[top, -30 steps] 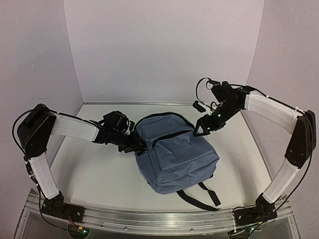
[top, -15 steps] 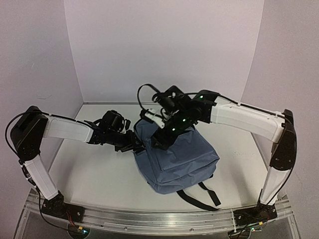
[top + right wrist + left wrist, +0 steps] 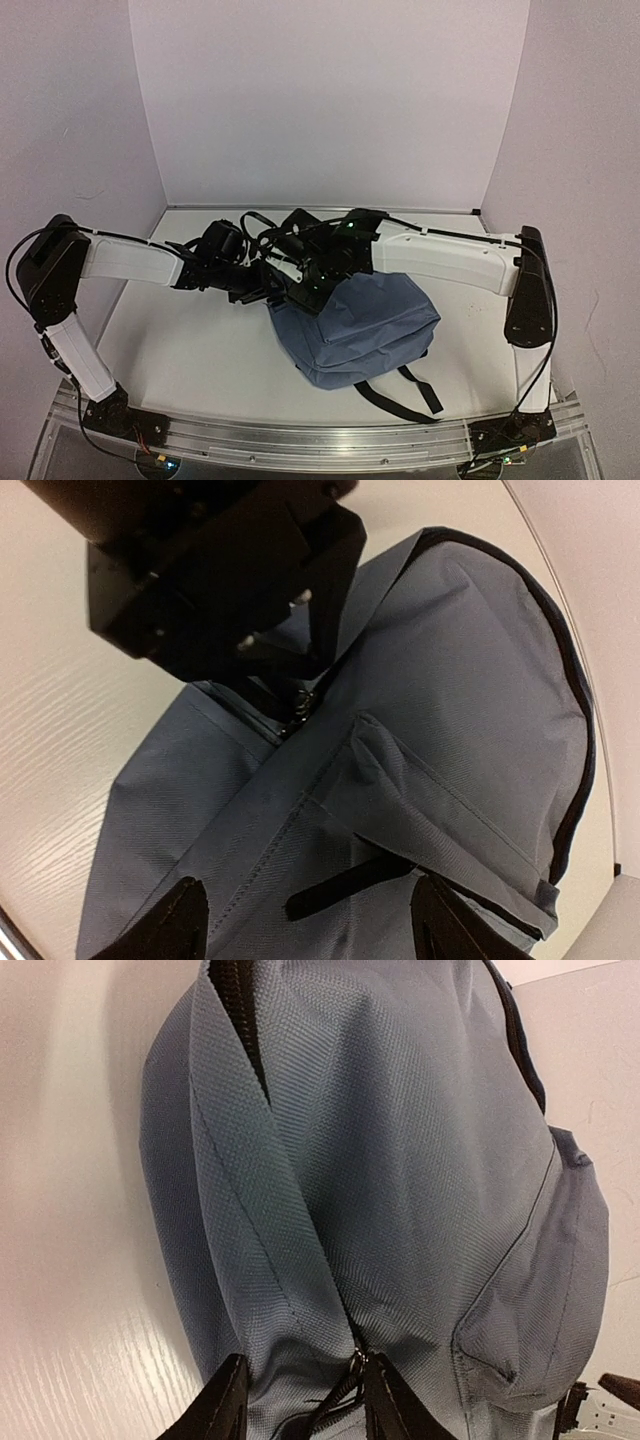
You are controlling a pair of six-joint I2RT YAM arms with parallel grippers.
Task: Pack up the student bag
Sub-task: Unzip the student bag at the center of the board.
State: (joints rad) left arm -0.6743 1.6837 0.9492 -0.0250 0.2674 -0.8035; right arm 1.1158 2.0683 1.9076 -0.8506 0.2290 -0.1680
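Note:
The slate-blue student bag [image 3: 355, 325] lies on the white table, its black straps [image 3: 410, 395] trailing toward the near edge. My left gripper [image 3: 268, 290] is at the bag's upper left corner. In the left wrist view [image 3: 305, 1405] its fingers are partly open around a black zipper pull beside the main zipper slider [image 3: 356, 1360]. My right gripper [image 3: 305, 297] hovers next to it, open wide [image 3: 310, 920] over the front pocket. A black zipper pull tab [image 3: 345, 885] lies between its fingers. The left gripper body [image 3: 220, 580] shows at the zipper slider [image 3: 300, 705].
The white table [image 3: 190, 350] is enclosed by white walls at the back and both sides. The two arms cross over the middle and meet at the bag's top. No books or other loose objects show.

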